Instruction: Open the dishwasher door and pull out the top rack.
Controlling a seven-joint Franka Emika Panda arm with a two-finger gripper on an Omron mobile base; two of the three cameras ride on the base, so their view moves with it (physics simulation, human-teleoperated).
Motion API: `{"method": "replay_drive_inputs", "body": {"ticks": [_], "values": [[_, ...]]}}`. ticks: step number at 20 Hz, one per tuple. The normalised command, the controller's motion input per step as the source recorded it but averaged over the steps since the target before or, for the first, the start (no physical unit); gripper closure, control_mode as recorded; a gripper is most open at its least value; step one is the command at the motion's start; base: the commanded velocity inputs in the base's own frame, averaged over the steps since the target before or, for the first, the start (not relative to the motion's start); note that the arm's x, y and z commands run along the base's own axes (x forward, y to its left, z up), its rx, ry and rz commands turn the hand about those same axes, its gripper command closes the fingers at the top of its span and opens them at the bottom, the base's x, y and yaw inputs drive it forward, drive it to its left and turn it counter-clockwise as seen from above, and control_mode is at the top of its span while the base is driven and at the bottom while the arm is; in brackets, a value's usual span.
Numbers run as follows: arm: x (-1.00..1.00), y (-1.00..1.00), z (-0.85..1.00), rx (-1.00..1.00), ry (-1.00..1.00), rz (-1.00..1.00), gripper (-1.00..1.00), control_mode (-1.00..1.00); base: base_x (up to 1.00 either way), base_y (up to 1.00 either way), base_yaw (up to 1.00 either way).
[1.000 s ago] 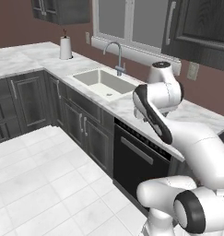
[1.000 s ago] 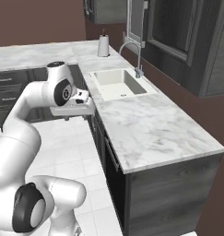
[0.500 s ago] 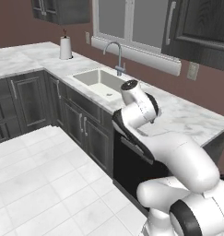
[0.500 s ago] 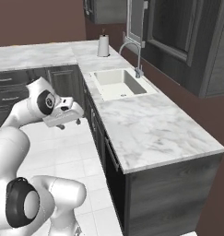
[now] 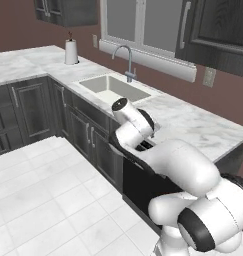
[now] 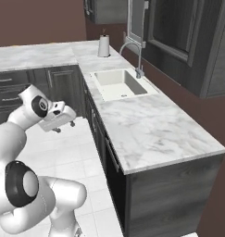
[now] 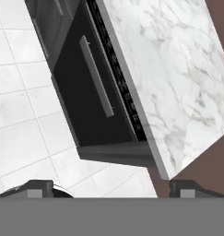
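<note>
Before the shut dishwasher door [image 7: 92,99], the pincer [image 6: 65,126] gapes wide

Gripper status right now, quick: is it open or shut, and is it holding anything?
Gripper: open, holding nothing, hanging in front of the closed dishwasher door, clear of its handle.

No text, label, brand or number can be read anywhere — (not even on the appliances).

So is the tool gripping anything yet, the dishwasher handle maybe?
Nothing is held. The tool is open, out in front of the dishwasher door, apart from its bar handle.
</note>
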Motion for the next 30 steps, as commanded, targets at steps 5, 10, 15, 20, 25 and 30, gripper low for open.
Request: {"method": "replay_drive_inputs", "body": {"ticks": [5,10,15,20,25,30], "values": [[0.22,0.14,-0.38,-0.11,0.0,0.0,-1.0,-1.0,0.0,0.0,0.0],[0.18,0.0,-0.48,-0.17,-0.06,0.0,-1.0,-1.0,0.0,0.0,0.0],[0.23,0.0,-0.49,-0.2,-0.08,0.0,-1.0,-1.0,0.0,0.0,0.0],[0.21,0.0,-0.44,-0.16,-0.03,-0.01,-1.0,-1.0,0.0,0.0,0.0],[0.21,-0.07,-0.29,-0.09,0.0,-0.04,-1.0,-1.0,0.0,0.0,0.0],[0.24,-0.05,-0.26,-0.07,0.0,-0.05,-1.0,-1.0,0.0,0.0,0.0]]}}
